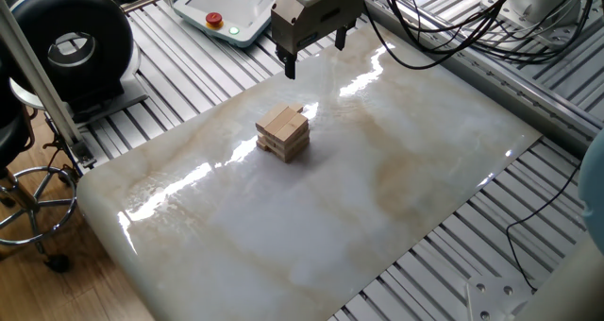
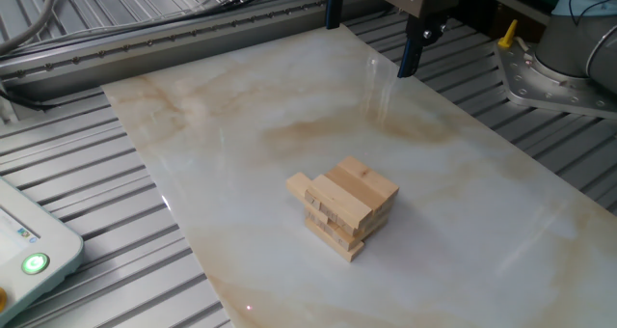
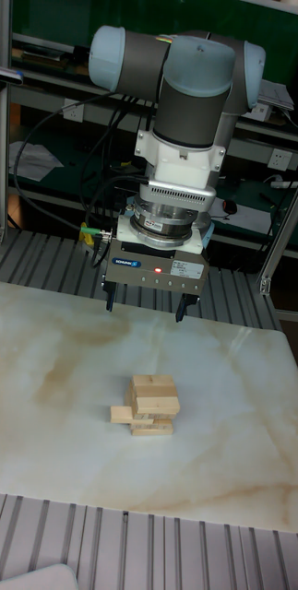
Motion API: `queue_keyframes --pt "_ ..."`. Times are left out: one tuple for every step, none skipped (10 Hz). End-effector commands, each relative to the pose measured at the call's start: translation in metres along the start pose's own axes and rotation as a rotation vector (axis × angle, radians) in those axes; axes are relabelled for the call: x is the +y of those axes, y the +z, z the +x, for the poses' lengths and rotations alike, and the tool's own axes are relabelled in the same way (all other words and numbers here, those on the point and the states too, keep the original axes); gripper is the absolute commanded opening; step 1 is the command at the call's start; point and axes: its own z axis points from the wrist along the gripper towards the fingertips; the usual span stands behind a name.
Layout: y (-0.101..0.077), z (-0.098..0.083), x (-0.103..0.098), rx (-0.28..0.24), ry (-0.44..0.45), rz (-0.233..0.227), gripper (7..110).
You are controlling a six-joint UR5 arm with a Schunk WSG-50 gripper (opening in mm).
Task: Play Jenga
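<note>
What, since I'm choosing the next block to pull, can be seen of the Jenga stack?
The Jenga stack is a small pile of light tan wooden blocks in a few crosswise layers, standing upright near the middle of the marble-look tabletop. One block juts out sideways below the top layer. Only the tabletop touches it; the gripper hangs open, well clear.
</note>
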Motion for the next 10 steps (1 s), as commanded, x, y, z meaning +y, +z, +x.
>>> queue_keyframes --pt "0.0000 -0.0017 0.0071 -0.008 -0.074 -0.020 109" --pt "0.0006 -0.0020 0.0066 -0.008 -0.077 -0.018 7" --pt "0.0006 -0.0016 0.0066 -0.006 -0.080 -0.018 7" --pt "0.0007 -0.0016 0.0064 -0.006 -0.083 -0.018 7" --pt "0.0007 -0.0016 0.0060 -0.006 -0.085 -0.016 7" --pt "0.0008 -0.0016 0.0060 -0.006 -0.086 -0.016 7" --pt "0.0009 -0.0016 0.0058 -0.006 -0.089 -0.016 7" --pt "0.0009 -0.0016 0.0058 -0.006 -0.093 -0.016 7" --pt "0.0009 -0.0016 0.0057 -0.006 -0.096 -0.016 7" --pt "0.0008 -0.0016 0.0057 -0.006 -0.099 -0.016 7"
